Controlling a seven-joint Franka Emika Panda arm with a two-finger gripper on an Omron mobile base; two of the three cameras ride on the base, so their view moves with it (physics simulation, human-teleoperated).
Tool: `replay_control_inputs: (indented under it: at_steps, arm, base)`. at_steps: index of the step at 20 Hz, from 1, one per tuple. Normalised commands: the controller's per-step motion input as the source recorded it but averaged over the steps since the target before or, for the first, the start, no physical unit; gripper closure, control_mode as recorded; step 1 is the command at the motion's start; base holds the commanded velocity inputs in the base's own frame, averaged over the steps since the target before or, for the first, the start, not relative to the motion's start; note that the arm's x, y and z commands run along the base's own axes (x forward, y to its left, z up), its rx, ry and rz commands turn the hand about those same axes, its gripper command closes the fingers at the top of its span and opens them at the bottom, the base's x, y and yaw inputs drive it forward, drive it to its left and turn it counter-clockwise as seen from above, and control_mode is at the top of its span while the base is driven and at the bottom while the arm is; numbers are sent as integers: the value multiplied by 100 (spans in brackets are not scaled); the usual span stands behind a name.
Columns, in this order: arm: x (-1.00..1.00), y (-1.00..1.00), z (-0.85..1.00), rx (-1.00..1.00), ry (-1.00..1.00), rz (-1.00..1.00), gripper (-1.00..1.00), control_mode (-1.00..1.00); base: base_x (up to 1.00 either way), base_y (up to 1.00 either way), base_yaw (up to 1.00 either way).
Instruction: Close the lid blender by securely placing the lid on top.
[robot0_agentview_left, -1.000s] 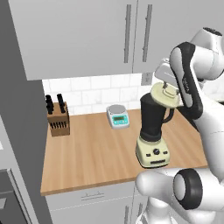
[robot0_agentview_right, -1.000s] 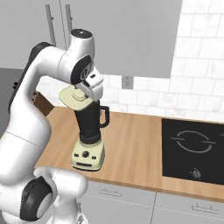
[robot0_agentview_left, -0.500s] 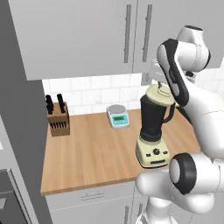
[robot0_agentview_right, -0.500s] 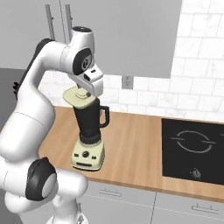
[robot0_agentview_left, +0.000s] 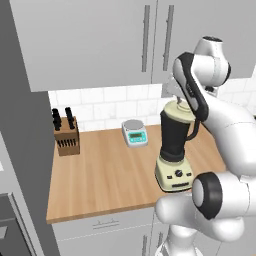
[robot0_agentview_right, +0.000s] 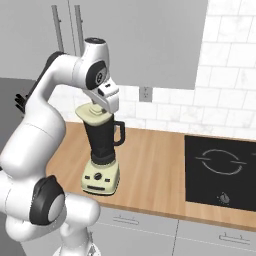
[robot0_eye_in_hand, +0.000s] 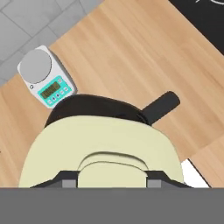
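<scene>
Two fingers (robot0_eye_in_hand: 70, 179) clamp the lid's (robot0_eye_in_hand: 100, 144) knob; lid atop the blender (robot0_agentview_right: 102, 150).

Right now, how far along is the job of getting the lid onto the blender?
Nearly there. Done: the lid is at the top of the blender jar, over its rim in both base views. In hand: the gripper is shut on the lid's knob. Left: seat it fully, since the hand view shows dark rim peeking past one edge, then let go and lift away.
</scene>
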Motion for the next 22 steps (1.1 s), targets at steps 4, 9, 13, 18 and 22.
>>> replay_control_inputs:
  at_steps: [4, 9, 13, 18, 22]
  arm:
    - [32, 0, -14, 0, 0, -3, 100, -100]
    - [30, 0, -9, 0, 0, -3, 100, -100]
    - [16, 0, -9, 0, -2, -3, 100, -100]
    - [0, 0, -12, 0, -11, 0, 100, -100]
    - [0, 2, -22, 0, -14, 0, 100, -100]
  base:
    - [0, 0, 0]
    - [0, 0, 0]
    - [0, 0, 0]
    - [0, 0, 0]
    - [0, 0, 0]
